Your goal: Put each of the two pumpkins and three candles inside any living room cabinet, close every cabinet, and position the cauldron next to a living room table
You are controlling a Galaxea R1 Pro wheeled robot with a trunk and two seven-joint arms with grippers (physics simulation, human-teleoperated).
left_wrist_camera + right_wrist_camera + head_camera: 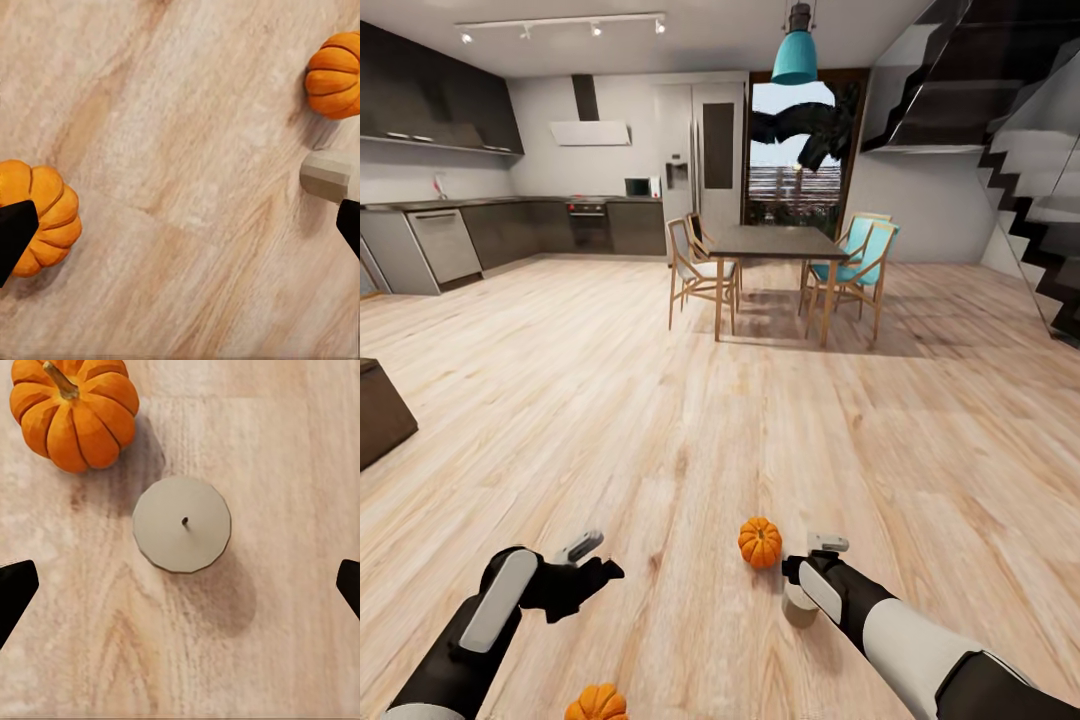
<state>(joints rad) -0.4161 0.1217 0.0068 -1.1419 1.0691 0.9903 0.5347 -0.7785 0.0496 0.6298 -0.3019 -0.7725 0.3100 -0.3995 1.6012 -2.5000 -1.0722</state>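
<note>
Since two pumpkins and one candle sit out on the bare wooden floor [660, 380], the task looks barely begun: nothing visible is stowed yet. One pumpkin [760, 541] rests just ahead of the right arm, and the candle [799, 606] stands upright near it, apart from it, partly hidden behind the right gripper [822, 556] in the head view. The second pumpkin [597, 703] lies at the bottom edge of that view, close to the robot's base, between the two arms. A dark brown low unit [382, 410] juts in at the left edge, probably the cabinet, though too little of it shows to say whether it is open. By my reckoning all the stowing, the closing of every cabinet and the moving of the cauldron remain to be done.

The right arm reaches forward and down, its wrist pointing at the floor directly over the candle. In the right wrist view the candle's round top and small wick sit midway between the two dark fingertips [15, 589], which stand wide apart and grip nothing. The left arm is bent low with its wrist turned down; the left gripper [590, 565] hangs above bare boards, likewise spread wide with nothing between its fingers. A descent onto the candle seems the likely next step.
</note>
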